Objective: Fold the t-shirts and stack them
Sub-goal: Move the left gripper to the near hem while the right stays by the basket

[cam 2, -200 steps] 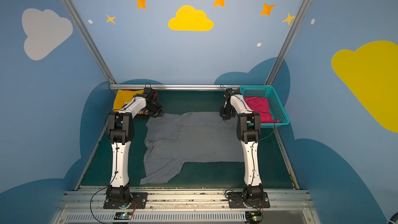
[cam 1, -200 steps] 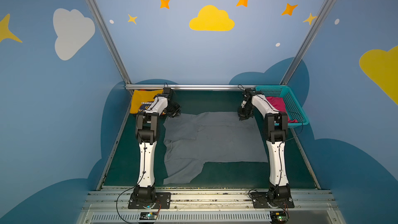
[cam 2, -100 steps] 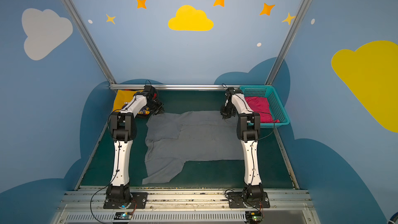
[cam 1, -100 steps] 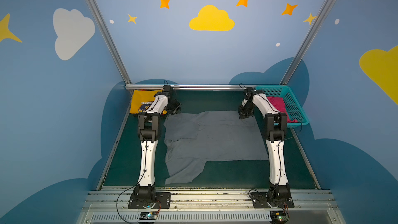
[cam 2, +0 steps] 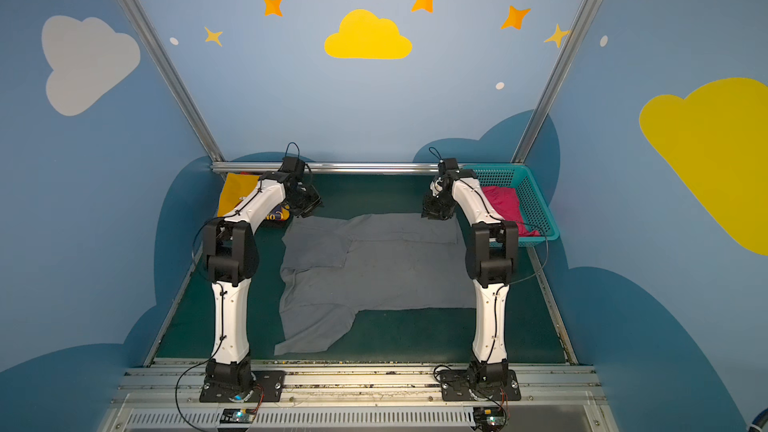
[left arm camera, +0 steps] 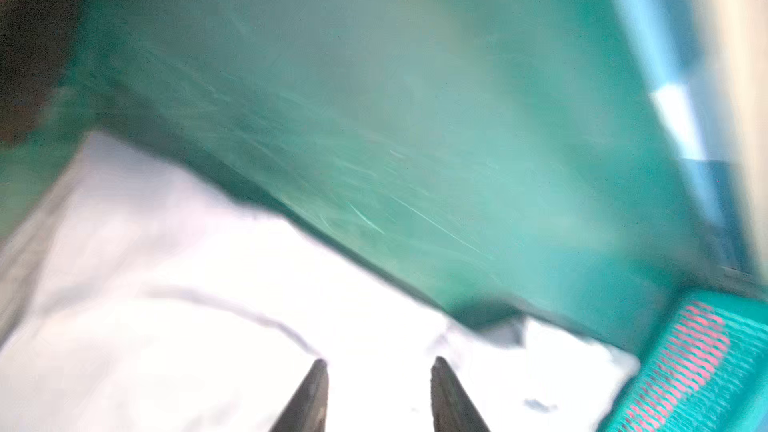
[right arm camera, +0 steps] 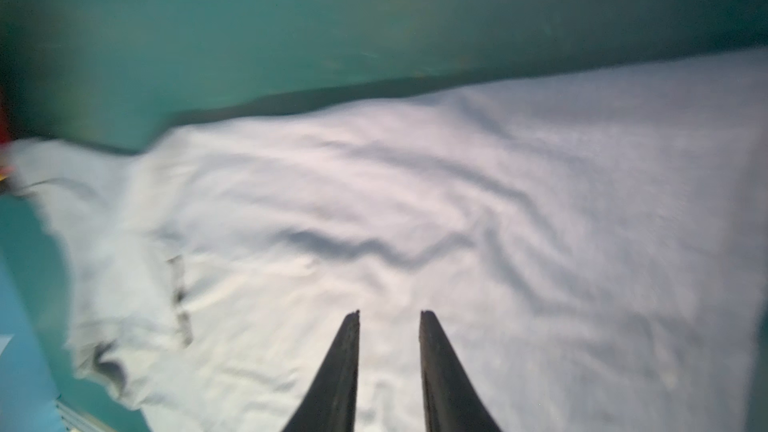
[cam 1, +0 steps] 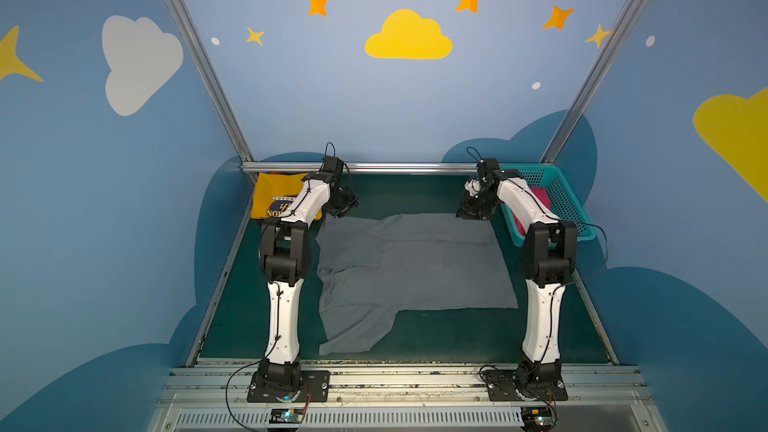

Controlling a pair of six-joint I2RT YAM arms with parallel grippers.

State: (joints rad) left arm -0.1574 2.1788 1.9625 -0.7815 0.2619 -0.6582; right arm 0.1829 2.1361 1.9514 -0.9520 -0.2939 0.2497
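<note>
**On the green mat (cam 1: 415, 197), a grey t-shirt (cam 1: 407, 268) lies spread, both grippers parted above its far edge**

Nearest the camera, both arm bases sit bolted to a metal rail (cam 1: 395, 380). Just beyond it the grey t-shirt lies flat on the mat between the two arms in both top views (cam 2: 374, 268). One flap on the left reaches back toward the rail, and layered edges show across the far half.

At the shirt's far left corner hangs the left gripper (cam 1: 343, 207). In the left wrist view its fingers (left arm camera: 316, 392) stand a moderate way apart over pale cloth, with nothing pinched between them. At the far right corner hangs the right gripper (cam 1: 473, 211). The right wrist view shows it (right arm camera: 388, 313) parted by a narrower gap above the wrinkled grey fabric, also gripping nothing. Both wrist views are blurred, so I cannot tell whether the tips touch the cloth.

Farther back on the left, behind the left arm, the yellow t-shirt (cam 1: 270, 189) lies folded on the mat, with navy print partly hidden by the arm. At the far right corner stands the teal basket (cam 1: 569, 201), holding the pink t-shirt (cam 1: 540, 197). Behind everything rises the blue wall (cam 1: 374, 110), painted with clouds and stars.
</note>
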